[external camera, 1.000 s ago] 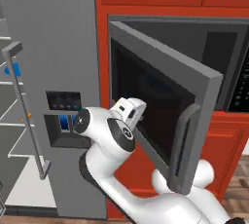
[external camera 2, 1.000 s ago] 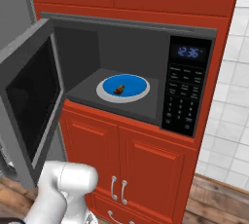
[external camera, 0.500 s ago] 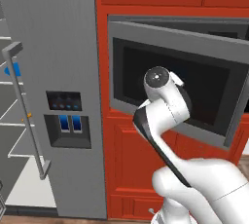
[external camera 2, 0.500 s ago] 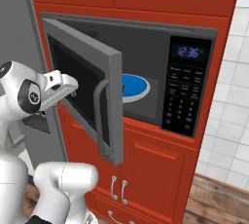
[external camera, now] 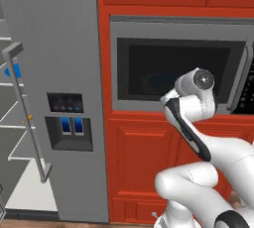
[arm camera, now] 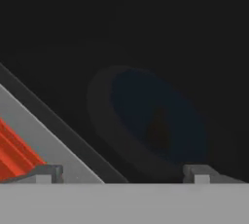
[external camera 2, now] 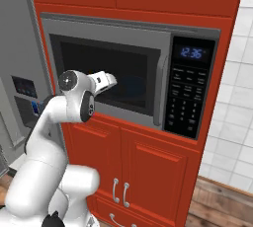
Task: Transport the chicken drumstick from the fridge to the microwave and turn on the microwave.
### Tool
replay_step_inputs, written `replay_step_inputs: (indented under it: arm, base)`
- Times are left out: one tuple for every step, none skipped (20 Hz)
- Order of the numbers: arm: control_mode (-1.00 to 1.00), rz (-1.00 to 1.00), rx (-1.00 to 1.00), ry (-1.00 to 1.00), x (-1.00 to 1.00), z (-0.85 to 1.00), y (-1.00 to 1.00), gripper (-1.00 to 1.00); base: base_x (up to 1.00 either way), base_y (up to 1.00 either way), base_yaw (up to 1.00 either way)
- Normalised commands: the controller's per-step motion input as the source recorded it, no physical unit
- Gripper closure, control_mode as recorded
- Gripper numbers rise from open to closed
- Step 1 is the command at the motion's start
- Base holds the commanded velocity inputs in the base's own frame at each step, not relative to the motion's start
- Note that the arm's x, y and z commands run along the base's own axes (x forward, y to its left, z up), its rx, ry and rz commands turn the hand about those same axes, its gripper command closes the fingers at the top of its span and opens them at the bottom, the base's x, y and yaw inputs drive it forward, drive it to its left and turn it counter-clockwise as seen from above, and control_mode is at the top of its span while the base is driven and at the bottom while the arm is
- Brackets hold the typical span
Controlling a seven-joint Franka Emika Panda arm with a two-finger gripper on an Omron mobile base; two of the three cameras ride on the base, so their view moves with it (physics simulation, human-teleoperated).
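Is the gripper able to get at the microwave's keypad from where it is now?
Probably yes: the gripper sits at the shut door's glass, and the keypad lies bare just beside the handle.

Wide built-in grey microwave [external camera 2: 148, 80] with dark glass window door shut, curved grey handle [external camera 2: 159, 93] at the door's right edge, black keypad strip [external camera 2: 188, 93] with blue clock digits, white two-finger gripper [external camera 2: 109, 79] against the glass, red cabinets [external camera 2: 148, 171] above and below, white tiled wall [external camera 2: 232, 97] at right
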Motion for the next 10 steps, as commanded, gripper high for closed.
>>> replay_step_inputs:
  arm:
    - [-1.00, 0.12, 0.00, -0.29, 0.70, -0.03, -0.24, -1.00]
    - [-1.00, 0.10, 0.00, -0.33, 0.64, -0.07, -0.10, -1.00]
    - [-1.00, 0.09, 0.00, -0.33, 0.66, -0.09, -0.07, -1.00]
    - [-1.00, 0.09, 0.00, -0.34, 0.62, -0.11, -0.06, -1.00]
    - [-1.00, 0.08, 0.00, -0.33, 0.63, -0.16, -0.05, -1.00]
    - [-1.00, 0.07, 0.00, -0.33, 0.61, -0.19, 0.00, -1.00]
    - [-1.00, 0.07, 0.00, -0.34, 0.59, -0.19, 0.00, -1.00]
    - [-1.00, 0.06, 0.00, -0.38, 0.58, -0.23, 0.00, -1.00]
    - [-1.00, 0.06, 0.00, -0.39, 0.56, -0.28, 0.00, -1.00]
    - [-1.00, 0.05, -0.01, -0.43, 0.56, -0.36, 0.00, -1.00]
  base:
    - [0.00, 0.00, 0.00]
    - [0.00, 0.00, 0.00]
    - [0.00, 0.00, 0.00]
    - [0.00, 0.00, 0.00]
    - [0.00, 0.00, 0.00]
    - [0.00, 0.00, 0.00]
    - [0.00, 0.00, 0.00]
    - [0.00, 0.00, 0.00]
    - [0.00, 0.00, 0.00]
    - [0.00, 0.00, 0.00]
